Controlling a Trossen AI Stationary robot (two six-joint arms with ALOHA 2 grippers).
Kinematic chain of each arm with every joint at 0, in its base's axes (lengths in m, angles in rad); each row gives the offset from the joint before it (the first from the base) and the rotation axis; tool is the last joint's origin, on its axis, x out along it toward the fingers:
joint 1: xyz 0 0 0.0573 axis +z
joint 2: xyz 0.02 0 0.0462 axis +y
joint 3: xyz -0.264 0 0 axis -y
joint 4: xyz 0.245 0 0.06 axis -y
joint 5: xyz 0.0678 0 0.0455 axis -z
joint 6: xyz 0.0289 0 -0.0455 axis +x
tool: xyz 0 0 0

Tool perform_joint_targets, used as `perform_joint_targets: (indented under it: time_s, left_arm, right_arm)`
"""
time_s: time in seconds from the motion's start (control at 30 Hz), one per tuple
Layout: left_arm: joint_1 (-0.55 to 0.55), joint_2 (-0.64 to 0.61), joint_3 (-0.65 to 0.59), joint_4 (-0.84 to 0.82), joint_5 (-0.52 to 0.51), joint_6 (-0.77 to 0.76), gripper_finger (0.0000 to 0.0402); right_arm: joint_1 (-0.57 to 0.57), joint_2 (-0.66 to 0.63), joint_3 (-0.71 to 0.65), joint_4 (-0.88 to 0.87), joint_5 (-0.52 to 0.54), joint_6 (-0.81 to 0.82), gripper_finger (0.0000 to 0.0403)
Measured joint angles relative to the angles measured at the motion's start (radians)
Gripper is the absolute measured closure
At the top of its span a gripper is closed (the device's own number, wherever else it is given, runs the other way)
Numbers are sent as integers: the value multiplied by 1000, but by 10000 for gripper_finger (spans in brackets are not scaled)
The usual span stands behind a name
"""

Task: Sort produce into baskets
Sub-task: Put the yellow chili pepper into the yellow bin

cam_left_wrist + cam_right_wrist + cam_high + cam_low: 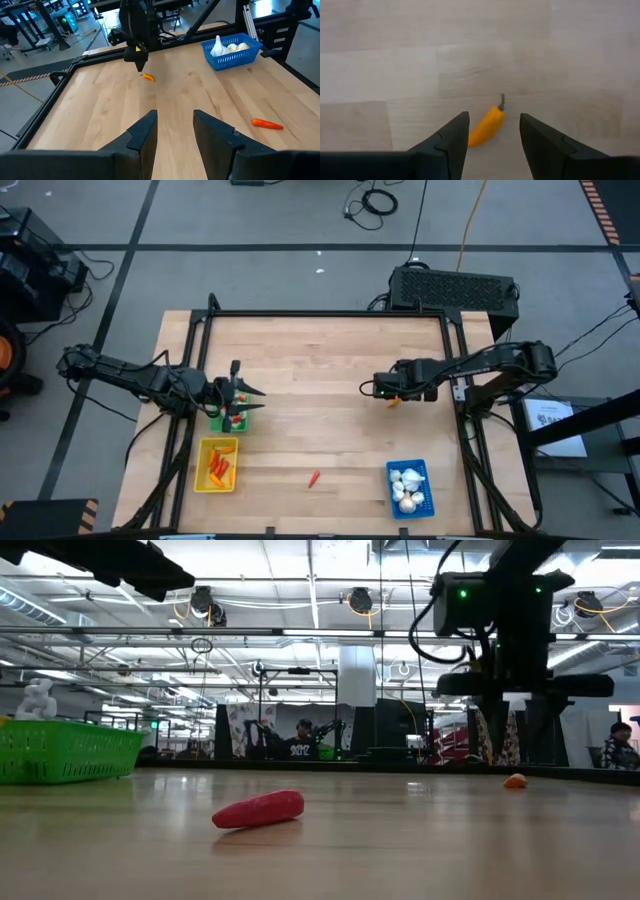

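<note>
Orange pepper (487,127) | on the worktop toward its right edge, long axis slanting, stem away from the wrist | right gripper (493,137) poised directly above, fingers spread either side, nothing pinched | left gripper (174,131) spread, empty, over green basket (228,420), farther off

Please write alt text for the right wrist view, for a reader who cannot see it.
A small orange toy pepper with a thin dark stem lies on the pale wooden table top, just ahead of the open right gripper, whose two dark fingers stand on either side of it without touching it.
</note>
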Motion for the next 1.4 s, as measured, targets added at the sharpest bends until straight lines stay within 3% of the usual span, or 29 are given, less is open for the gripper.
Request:
perform_joint_targets:
  time_s: [0.27, 0.97, 1.4]
  left_arm:
    - [0, 0, 0, -2, 0, 0, 267]
    - [0, 0, 0, 0, 0, -1, 267]
    - [0, 0, 0, 1, 0, -1, 267]
  right_arm:
    - [19, 0, -42, 102, -38, 50, 237]
    - [35, 30, -43, 122, 65, 121, 237]
    - [32, 109, -43, 139, 18, 12, 237]
